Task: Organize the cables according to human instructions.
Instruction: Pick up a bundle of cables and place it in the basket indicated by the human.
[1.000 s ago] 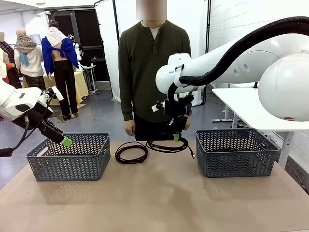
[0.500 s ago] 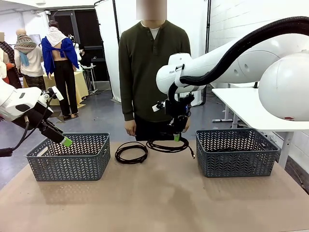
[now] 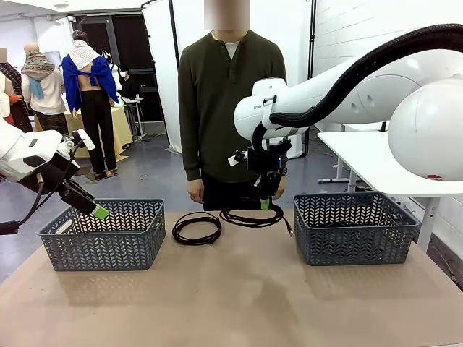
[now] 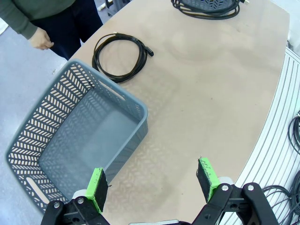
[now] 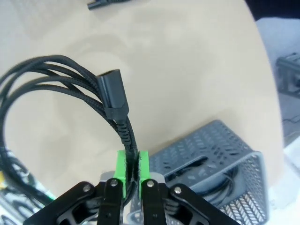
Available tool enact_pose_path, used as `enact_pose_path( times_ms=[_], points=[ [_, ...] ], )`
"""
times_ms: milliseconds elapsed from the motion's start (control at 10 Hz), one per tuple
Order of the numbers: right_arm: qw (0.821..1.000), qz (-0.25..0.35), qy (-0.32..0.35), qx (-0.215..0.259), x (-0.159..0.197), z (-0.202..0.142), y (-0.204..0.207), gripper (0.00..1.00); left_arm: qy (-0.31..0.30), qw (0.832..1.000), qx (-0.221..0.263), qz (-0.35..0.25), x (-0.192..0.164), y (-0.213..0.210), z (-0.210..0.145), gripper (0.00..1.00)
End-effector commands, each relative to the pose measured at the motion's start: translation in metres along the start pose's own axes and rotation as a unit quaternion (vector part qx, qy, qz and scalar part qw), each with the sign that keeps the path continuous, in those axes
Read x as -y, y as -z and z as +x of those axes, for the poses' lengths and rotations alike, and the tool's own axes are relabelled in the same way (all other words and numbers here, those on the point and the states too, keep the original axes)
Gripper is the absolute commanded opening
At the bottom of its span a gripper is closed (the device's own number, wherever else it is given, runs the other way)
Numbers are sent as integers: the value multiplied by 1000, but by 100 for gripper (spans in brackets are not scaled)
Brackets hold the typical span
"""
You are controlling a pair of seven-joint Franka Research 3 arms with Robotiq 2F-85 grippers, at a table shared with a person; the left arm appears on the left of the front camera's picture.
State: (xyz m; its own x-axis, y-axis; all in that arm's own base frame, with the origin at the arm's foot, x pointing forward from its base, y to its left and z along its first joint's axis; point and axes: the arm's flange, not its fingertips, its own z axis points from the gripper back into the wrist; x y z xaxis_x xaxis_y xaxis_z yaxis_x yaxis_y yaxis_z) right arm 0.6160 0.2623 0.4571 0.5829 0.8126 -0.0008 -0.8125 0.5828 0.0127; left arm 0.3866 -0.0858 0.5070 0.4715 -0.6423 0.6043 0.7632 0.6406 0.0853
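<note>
On my far left the left gripper (image 3: 100, 212) hangs over the near left corner of the left basket (image 3: 101, 246). Its jaws stand wide apart with nothing between them, as my left wrist view (image 4: 152, 183) confirms, looking down into the grey lattice basket (image 4: 133, 105). To the right of that basket a loose cable coil (image 3: 197, 228) lies flat on the brown worktop (image 3: 239, 296), just clear of the basket's wall (image 4: 119, 56). Behind it the human (image 3: 230, 94) stands at the far edge, arms down. Right of centre, the right gripper (image 3: 265, 204) points straight down with its jaws clamped together on a second cable coil (image 3: 249, 217). In my right wrist view the green pads (image 5: 132, 164) pinch the braided strands just below a plug end (image 5: 70, 79). This coil is held up in the air, well above the worktop. The right basket (image 3: 354, 231) stands just beside it.
</note>
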Motion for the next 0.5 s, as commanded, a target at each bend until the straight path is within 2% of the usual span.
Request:
enact_pose_path(
  times_ms=[0,400],
  points=[
    [998,-6,-67,-14,20,-19,-29,0,-5,1000,6,-3,-3,1,-1,100],
    [984,-8,-177,-18,71,-71,-62,0,-5,1000,6,-3,-3,1,-1,100]
  ],
)
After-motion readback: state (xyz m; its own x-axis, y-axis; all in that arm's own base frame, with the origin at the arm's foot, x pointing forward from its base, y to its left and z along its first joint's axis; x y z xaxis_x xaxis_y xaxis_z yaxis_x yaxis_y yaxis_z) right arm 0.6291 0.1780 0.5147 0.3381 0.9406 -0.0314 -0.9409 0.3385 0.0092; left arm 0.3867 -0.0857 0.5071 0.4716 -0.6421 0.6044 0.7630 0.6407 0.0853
